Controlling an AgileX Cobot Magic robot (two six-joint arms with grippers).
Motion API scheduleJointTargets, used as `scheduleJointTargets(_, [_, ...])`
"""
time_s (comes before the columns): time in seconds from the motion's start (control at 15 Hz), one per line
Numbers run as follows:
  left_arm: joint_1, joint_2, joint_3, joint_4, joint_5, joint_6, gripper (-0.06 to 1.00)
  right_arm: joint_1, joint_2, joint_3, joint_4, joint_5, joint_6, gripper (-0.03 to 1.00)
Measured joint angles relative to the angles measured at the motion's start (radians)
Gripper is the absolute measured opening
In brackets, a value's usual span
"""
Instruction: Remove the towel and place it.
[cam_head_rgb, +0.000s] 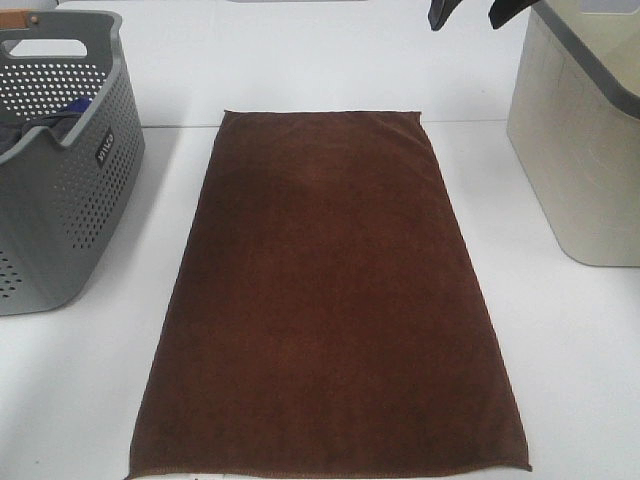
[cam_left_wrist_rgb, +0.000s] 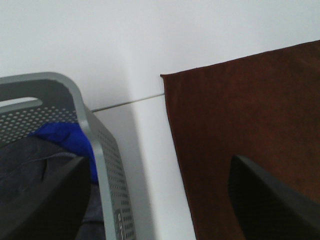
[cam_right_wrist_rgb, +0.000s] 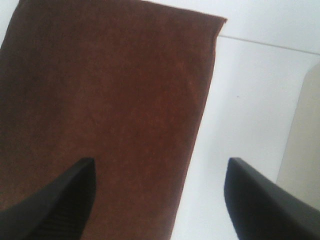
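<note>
The dark brown towel (cam_head_rgb: 330, 300) lies spread flat on the white table, long side running from back to front. It also shows in the left wrist view (cam_left_wrist_rgb: 245, 125) and the right wrist view (cam_right_wrist_rgb: 105, 100). My right gripper (cam_head_rgb: 472, 14) hangs open and empty high above the towel's back right corner; in its wrist view (cam_right_wrist_rgb: 160, 162) the jaws straddle the towel's right edge. My left gripper (cam_left_wrist_rgb: 157, 165) is open and empty, raised between the basket and the towel's back left corner. It is out of the exterior high view.
A grey perforated basket (cam_head_rgb: 60, 180) stands at the left and holds a blue cloth (cam_head_rgb: 70, 108) and dark clothing; it also shows in the left wrist view (cam_left_wrist_rgb: 100, 150). A beige bin (cam_head_rgb: 580, 150) stands at the right. The white table (cam_head_rgb: 560, 360) surrounds the towel.
</note>
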Motion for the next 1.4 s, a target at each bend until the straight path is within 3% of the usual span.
scheduleJointTargets(0.2, [0.000,-0.047,-0.002,-0.002,0.169,0.021,0.73,0.000,-0.013,0.011,-0.008,0.014,-0.013,0.69])
scheduleJointTargets(0.4, [0.000,-0.088,0.023,-0.017,0.193,0.041,0.73,0.000,-0.114,0.088,0.003,0.017,-0.024,0.69])
scheduleJointTargets(0.53, [0.000,-0.194,0.132,-0.023,0.193,0.043,0.73,0.000,-0.248,0.254,-0.008,0.017,-0.029,0.69])
scheduleJointTargets(1.4, [0.000,-1.104,1.290,-0.038,0.198,-0.090,0.73,0.001,-0.960,1.267,-0.009,0.019,-0.017,0.69])
